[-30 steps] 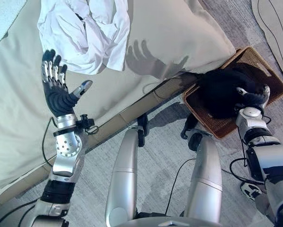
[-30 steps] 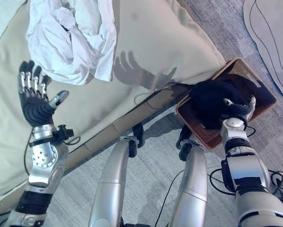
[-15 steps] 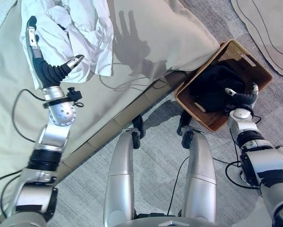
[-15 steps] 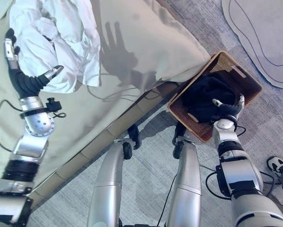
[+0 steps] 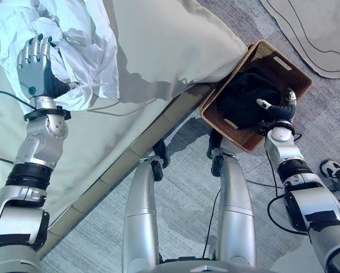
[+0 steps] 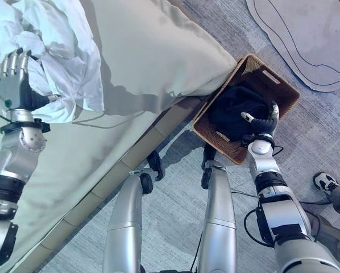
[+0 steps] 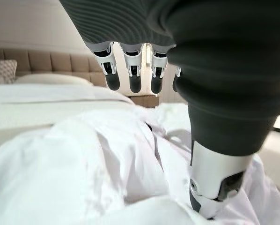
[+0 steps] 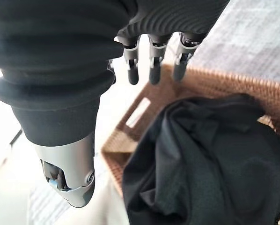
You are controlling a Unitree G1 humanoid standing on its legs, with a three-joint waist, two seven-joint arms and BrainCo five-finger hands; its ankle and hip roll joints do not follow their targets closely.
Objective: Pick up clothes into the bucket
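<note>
Since a second ago the left hand (image 5: pixel 36 71) has travelled from open air above the bed (image 5: pixel 158 40) to just above the crumpled white garment (image 5: pixel 85 34), while the right hand (image 5: pixel 279 107) has stayed over the black garment (image 5: pixel 244 99) in the wicker basket (image 5: pixel 283 62). The bed, under a beige cover, is lying to the robot's left, and the basket is sitting on the grey carpet (image 5: pixel 181 153) just beside the bed's corner. The white garment is resting in a heap on the bed; the left hand is hovering just above it with fingers (image 7: pixel 130 79) straight and side by side, thumb tip pointing towards the cloth. The black garment is lying inside the basket. The right hand is hovering over it, fingers (image 8: pixel 151 70) relaxed and apart, holding nothing.
</note>
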